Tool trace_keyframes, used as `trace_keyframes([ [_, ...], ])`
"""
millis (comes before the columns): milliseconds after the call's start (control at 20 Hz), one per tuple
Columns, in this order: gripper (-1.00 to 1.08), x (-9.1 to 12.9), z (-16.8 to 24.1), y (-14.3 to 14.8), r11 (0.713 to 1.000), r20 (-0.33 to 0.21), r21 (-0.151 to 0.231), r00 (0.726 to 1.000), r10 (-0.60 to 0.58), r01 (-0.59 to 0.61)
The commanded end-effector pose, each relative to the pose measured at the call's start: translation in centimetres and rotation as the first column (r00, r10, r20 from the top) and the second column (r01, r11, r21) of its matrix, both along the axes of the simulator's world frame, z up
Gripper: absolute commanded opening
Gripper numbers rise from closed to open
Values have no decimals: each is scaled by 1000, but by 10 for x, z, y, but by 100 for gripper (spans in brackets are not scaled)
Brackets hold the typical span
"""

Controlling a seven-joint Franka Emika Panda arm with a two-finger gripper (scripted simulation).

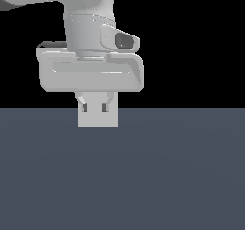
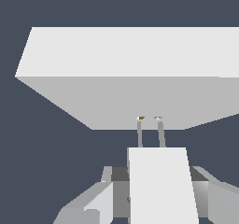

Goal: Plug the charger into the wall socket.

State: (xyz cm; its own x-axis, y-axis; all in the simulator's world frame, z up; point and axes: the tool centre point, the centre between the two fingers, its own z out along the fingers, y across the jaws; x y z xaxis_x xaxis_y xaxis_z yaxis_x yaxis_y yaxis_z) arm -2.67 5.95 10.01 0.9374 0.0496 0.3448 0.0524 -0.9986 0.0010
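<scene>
1. two thin prongs (image 2: 150, 132) of the charger (image 2: 161, 183) reach the wall socket (image 2: 135, 97), tips at its face.
2. gripper (image 2: 154, 190) pinches the charger between its fingers.
3. step in hand: insertion; next calls for a straight push, prongs kept level.

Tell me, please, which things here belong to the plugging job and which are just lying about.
Part of the job: the charger, held in the gripper; its prongs; the wall socket.
Not part of it: only the dark floor.
</scene>
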Motion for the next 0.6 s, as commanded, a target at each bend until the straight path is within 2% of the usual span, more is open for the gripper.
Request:
trace_keyframes([
  [0, -100, 9, 0, 0, 1000, 0, 0, 1000, 0, 0],
  [250, -100, 19, 0, 1, 1000, 0, 0, 1000, 0, 0],
  [550, -100, 20, 0, 1, 1000, 0, 1, 1000, -1, 1],
])
